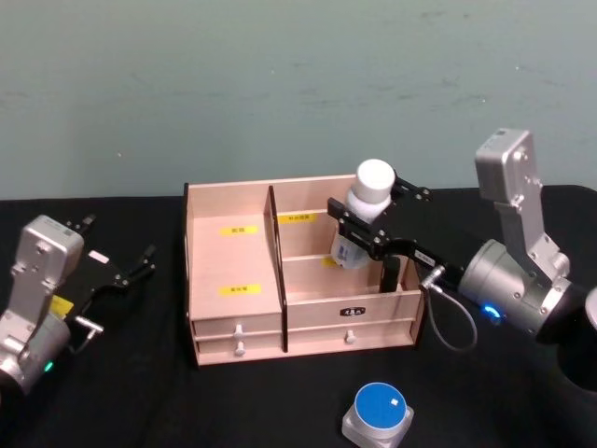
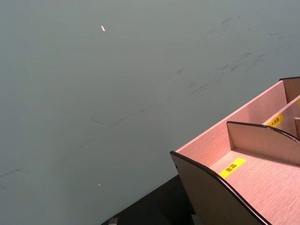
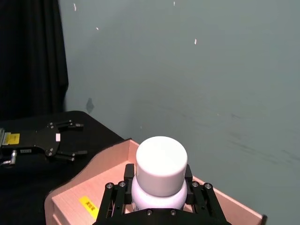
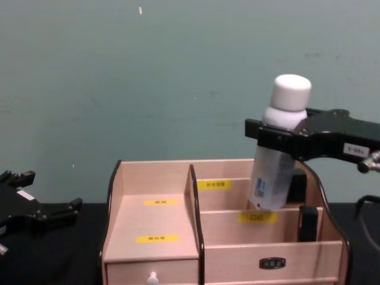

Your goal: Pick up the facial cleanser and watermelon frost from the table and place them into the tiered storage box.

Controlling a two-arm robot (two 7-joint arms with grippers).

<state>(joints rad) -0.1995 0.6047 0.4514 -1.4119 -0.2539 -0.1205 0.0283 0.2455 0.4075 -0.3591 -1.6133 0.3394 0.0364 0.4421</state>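
Table [image 1: 140,397], teal wall [image 1: 280,84], bottle [image 1: 376,179] in right pincer [image 1: 369,224]

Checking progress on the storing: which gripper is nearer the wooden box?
Right. The right gripper, clamped on the white bottle, is over the right side of the box; the left gripper hangs open, off its left end.

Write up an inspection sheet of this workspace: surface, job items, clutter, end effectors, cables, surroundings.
Surface: black table.
Job's things: tiered storage box stands mid-table; white-capped bottle is held tilted over its right-hand tiers; blue push button sits on the table in front of the box.
Clutter: nothing seen.
End effectors: right end effector shut on the bottle; left end effector open, parked left of the box.
Cables: grey cable loops beside the box's right end.
Surroundings: teal wall behind.
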